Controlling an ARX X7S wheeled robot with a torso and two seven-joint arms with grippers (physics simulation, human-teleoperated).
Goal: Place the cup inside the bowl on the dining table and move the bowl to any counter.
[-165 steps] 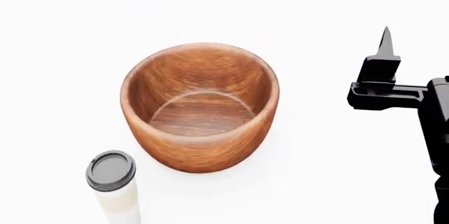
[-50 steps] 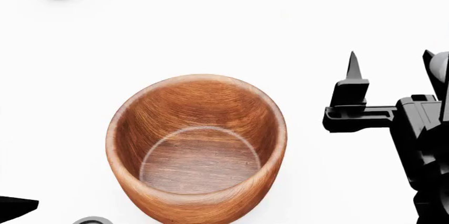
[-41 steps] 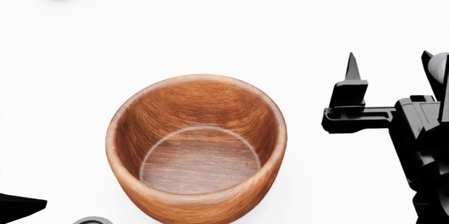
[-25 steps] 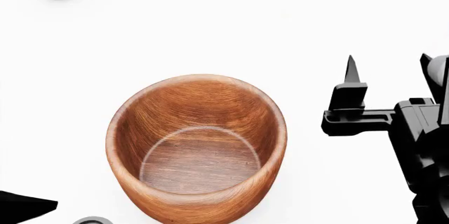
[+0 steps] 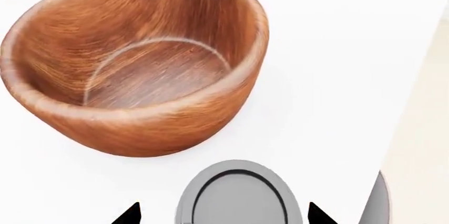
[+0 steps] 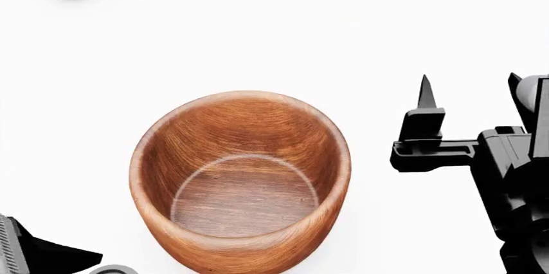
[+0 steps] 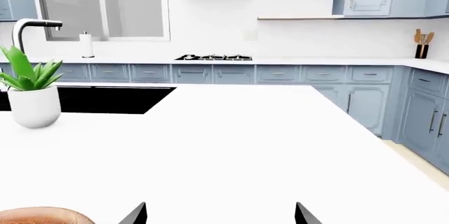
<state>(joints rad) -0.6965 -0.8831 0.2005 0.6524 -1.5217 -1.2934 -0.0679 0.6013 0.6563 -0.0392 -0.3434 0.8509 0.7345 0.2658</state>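
The reddish-brown wooden bowl [image 6: 240, 184] stands upright and empty on the white dining table [image 6: 257, 42]. In the left wrist view the bowl [image 5: 133, 61] lies beyond the cup's dark-grey lid [image 5: 238, 195]. My left gripper [image 5: 223, 216] is open, with one fingertip on each side of the lid and a gap to it. Only a sliver of the cup [image 6: 112, 269] shows in the head view, beside a left finger [image 6: 60, 256]. My right gripper [image 6: 470, 94] is open and empty, to the right of the bowl.
A white pot with a green plant [image 7: 33, 105] stands at the table's far left, next to a black sink [image 7: 105, 99] and tap [image 7: 28, 24]. Counters [image 7: 316, 62] with a hob line the back wall. The table's edge [image 5: 403, 108] runs near the cup.
My left finger has slid further into the head view from the lower left, towards the cup. My right gripper has dropped slightly in the picture. The bowl has not moved over the last second.
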